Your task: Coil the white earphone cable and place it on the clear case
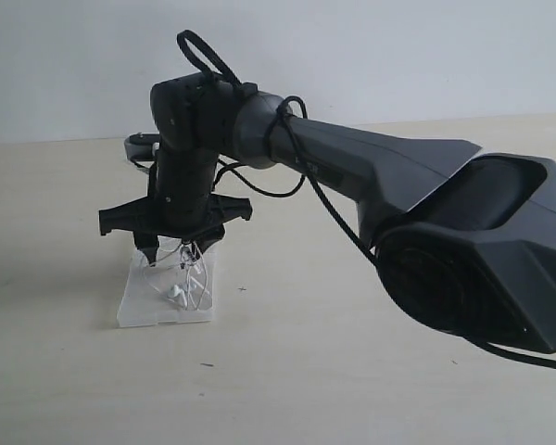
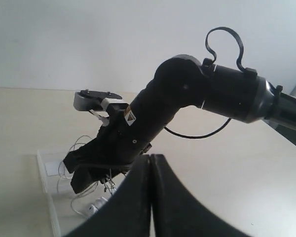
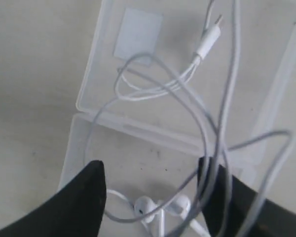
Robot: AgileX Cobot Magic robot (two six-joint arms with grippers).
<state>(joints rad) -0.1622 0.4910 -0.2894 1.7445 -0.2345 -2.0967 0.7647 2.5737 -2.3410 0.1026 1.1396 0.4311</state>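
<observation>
The clear case (image 1: 139, 311) lies open and flat on the table, its two panels (image 3: 103, 98) side by side, one with a white square sticker (image 3: 137, 33). The white earphone cable (image 3: 158, 91) lies in loose loops on the case, with the plug (image 3: 207, 43) on the sticker panel and both earbuds (image 3: 147, 207) on the other panel. My right gripper (image 1: 178, 250) hangs open just above the case (image 2: 45, 170); the earbuds (image 1: 178, 295) sit below its open jaws (image 3: 153, 197). Some cable strands rise against one finger (image 3: 222, 197). My left gripper (image 2: 152, 158) is shut and empty, away from the case.
The right arm (image 1: 371, 176) reaches across from the right, and its black hose (image 1: 324, 199) hangs under it. The pale table (image 1: 334, 371) runs around the case, and a white wall (image 1: 352, 56) stands behind.
</observation>
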